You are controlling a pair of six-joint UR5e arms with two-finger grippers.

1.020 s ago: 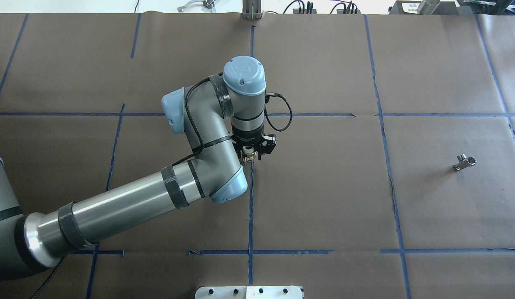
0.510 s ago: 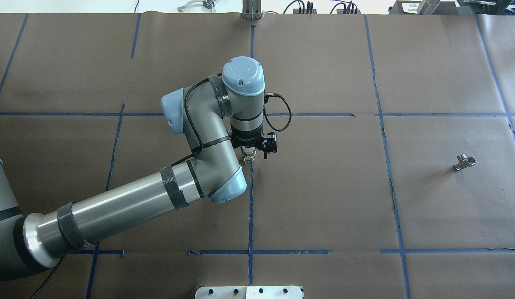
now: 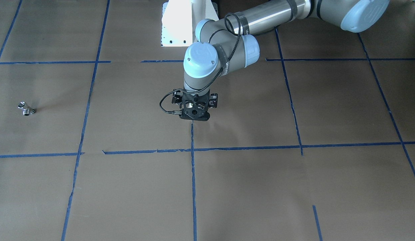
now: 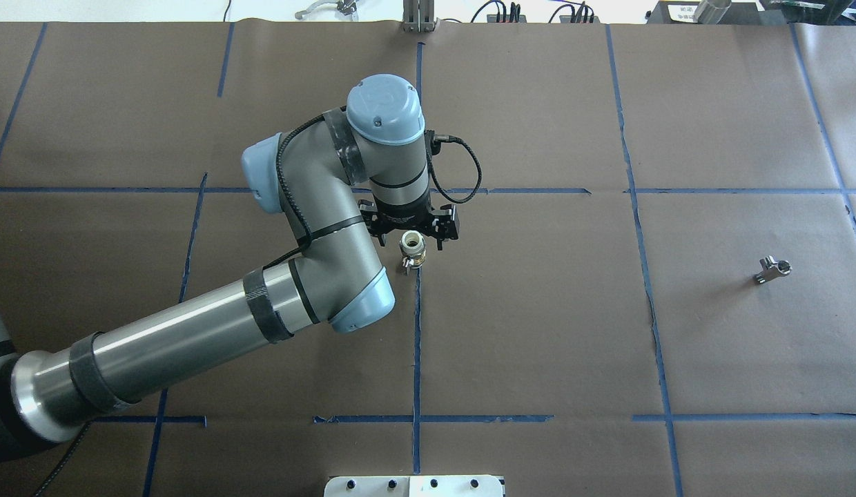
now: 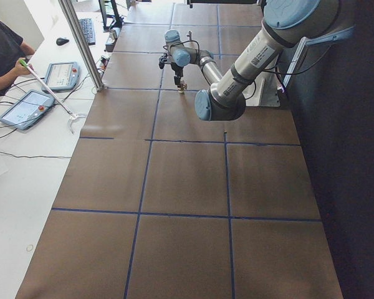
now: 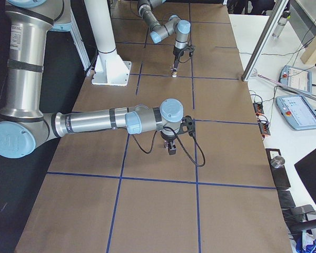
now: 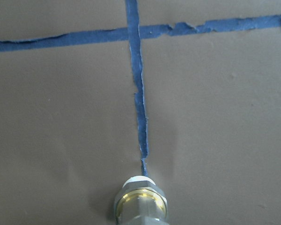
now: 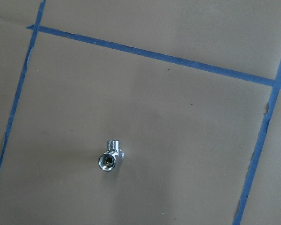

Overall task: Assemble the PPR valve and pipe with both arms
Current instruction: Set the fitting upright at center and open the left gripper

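Hovering my left claw (image 4: pixel 412 237) just over the pipe (image 4: pixel 413 254), which stands upright at the end of a blue tape line (image 4: pixel 417 331), I have let go of it. The PPR valve (image 4: pixel 772 269) lies well apart on the brown paper (image 4: pixel 538 310). My right claw (image 6: pixel 171 149) is open and empty.

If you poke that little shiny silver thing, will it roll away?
Probably not far: the PPR valve has branching stubs that should stop it rolling. It looks like polished metal, so likely stiff, heavyish for its size, and maybe slippery.
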